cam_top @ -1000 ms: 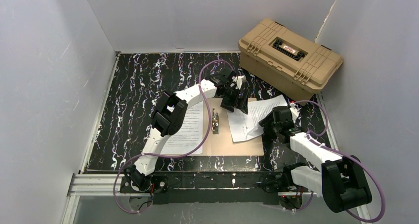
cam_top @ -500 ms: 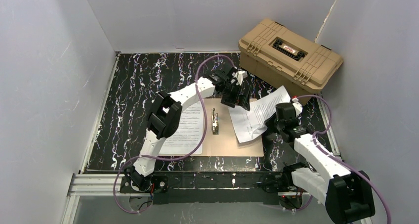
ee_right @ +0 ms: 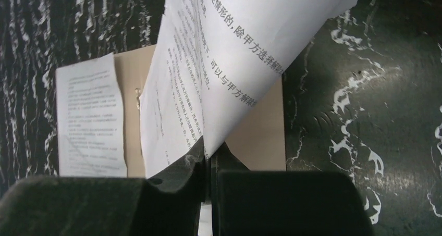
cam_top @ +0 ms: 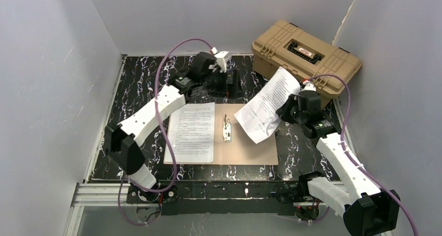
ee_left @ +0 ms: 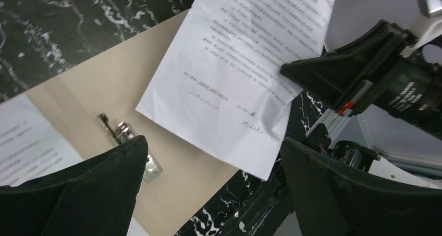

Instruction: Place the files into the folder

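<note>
Up top, we see right gripper (cam_top: 290, 111) pinching a file (cam_top: 267, 107) by its edge, at 2 o'clock over the folder (cam_top: 258, 150); second file (cam_top: 193, 133) lies on its 9 o'clock flap. Left wrist: left gripper (ee_left: 211, 142) spread wide, empty. Right wrist: paper limp, light, crease-prone; we judge an edge pinch suits.

The table (cam_top: 140, 90) is black with white marble veining. The folder (cam_top: 255, 150) is plain tan-brown; its clip (cam_top: 227, 129) is silver. The flat sheet (cam_top: 192, 132) and the raised sheet (cam_top: 268, 108) are white with lines of small black text. The case (cam_top: 307, 64) is tan with a black handle (cam_top: 299, 48). The left arm (cam_top: 151, 113) and right arm (cam_top: 346, 163) have white shells and black joints. The cables (cam_top: 167, 74) are purple.
</note>
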Tool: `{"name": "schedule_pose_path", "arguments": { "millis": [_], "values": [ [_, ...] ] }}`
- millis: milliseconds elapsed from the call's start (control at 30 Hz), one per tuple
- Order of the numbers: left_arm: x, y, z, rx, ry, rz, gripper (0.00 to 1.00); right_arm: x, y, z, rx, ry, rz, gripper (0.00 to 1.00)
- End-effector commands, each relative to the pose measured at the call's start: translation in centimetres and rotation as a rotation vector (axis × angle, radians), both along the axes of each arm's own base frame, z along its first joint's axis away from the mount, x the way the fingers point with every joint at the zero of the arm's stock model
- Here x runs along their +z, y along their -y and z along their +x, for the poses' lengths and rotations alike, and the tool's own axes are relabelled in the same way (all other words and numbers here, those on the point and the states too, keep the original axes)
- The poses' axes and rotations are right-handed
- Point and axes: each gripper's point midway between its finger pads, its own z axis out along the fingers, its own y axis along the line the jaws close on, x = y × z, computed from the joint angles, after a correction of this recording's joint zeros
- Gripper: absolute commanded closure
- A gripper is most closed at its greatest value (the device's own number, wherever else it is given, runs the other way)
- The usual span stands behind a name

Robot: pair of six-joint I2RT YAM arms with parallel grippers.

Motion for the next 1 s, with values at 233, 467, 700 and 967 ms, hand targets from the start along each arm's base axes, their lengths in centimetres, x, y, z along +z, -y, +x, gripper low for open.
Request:
{"name": "schedule_pose_path", "arguments": {
  "millis": [233,467,700,967],
  "values": [
    [-0.3,-9.9,-4.0,0.18,-0.066,-0.063,0.02,6.3,-6.8,-1.5,0.514,0.111,0.094,0.86],
    [0.6,-11.7,-6.7,0.154,-0.08,-0.196,0.02,8.8,-11.3,-4.1,0.764,0.162,0.216,0.88],
    [0.7,-11.9,-8.4,0.101,-0.142,-0.36,0.02,11.1,-15.3,-7.0,0.96,0.197,0.289,0.87],
    [2.1,-10.9,-10.5,-0.017,-0.187,-0.491,0.07,12.1,-17.4,-8.8,1.078,0.209,0.318,0.86]
  ]
}}
